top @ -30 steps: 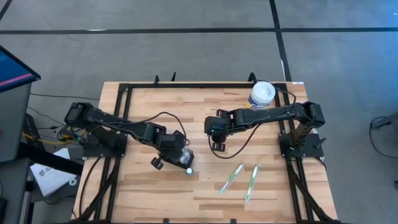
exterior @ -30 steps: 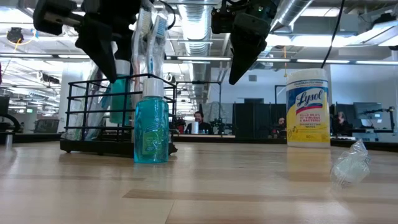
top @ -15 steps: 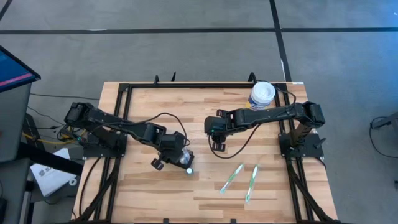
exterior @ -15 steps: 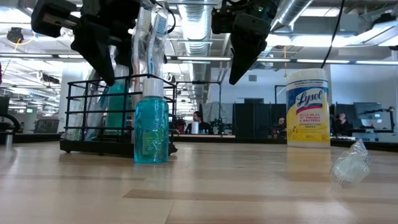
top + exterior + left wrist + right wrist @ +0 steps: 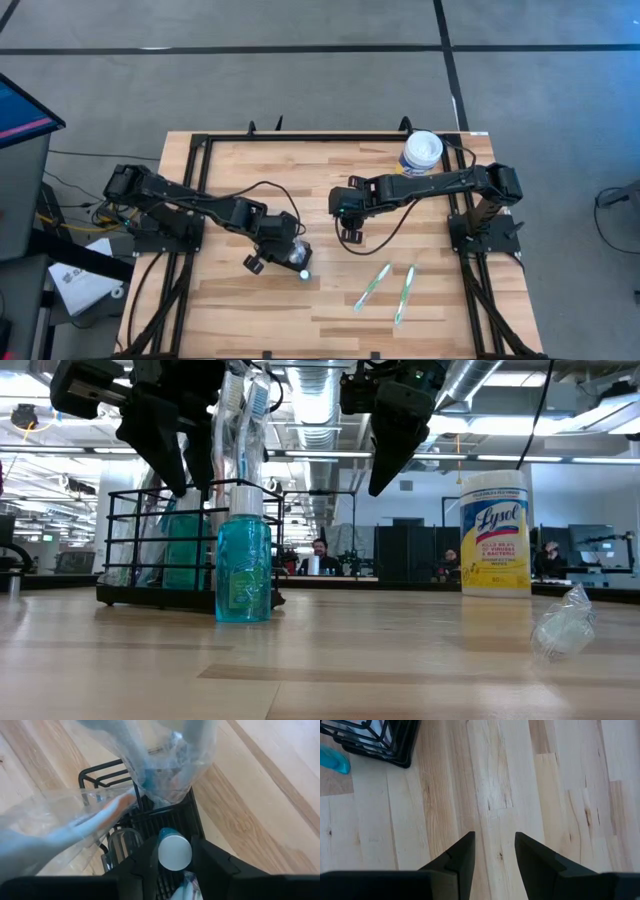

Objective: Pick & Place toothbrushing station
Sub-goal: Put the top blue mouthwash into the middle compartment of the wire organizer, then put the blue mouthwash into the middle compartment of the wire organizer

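The toothbrushing station (image 5: 140,598), a black wire holder, stands on the table left of centre. It holds toothbrushes in clear packaging (image 5: 240,420) and a teal item (image 5: 182,550). My left gripper (image 5: 188,488) hangs open just above the holder, pointing steeply down. In the left wrist view a white cap (image 5: 175,851) shows between its fingers (image 5: 145,865). A teal bottle (image 5: 243,565) stands on the table in front of the holder. My right gripper (image 5: 348,232) hangs open over bare wood right of the holder (image 5: 380,740).
Two loose toothbrushes (image 5: 372,287) (image 5: 405,293) lie near the front right. A yellow wipes canister with a white lid (image 5: 422,152) stands at the back right. A crumpled clear wrapper (image 5: 565,628) lies at the right in the low view. Black frame rails run along the table's edges.
The teal item that stood high between my left gripper's fingers has sunk lower into the holder and now sits below the fingertips. Both arms have stayed in place.
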